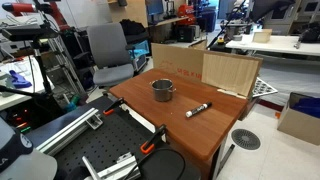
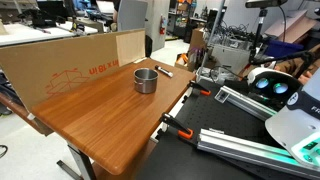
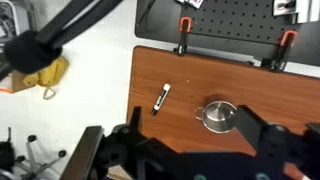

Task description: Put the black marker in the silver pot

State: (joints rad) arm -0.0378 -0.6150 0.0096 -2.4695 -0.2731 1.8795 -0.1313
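The black marker [image 3: 160, 98] with a whitish end lies flat on the wooden table [image 3: 200, 70], a short way from the silver pot [image 3: 218, 117]. The pot stands upright and looks empty. Both exterior views show the marker [image 1: 198, 109] [image 2: 163, 70] beside the pot [image 1: 163, 90] [image 2: 146, 80], not touching it. My gripper [image 3: 192, 125] is open and empty, high above the table, its two dark fingers framing the pot and marker from above. The gripper is out of sight in both exterior views.
Cardboard panels [image 1: 200, 65] [image 2: 70, 65] stand along the table's far edge. Orange clamps [image 3: 184, 25] [image 3: 282, 40] grip the table edge next to a black perforated board [image 3: 230, 15]. An office chair [image 1: 108, 50] stands behind the table. A yellow object [image 3: 45, 75] lies on the floor beside it.
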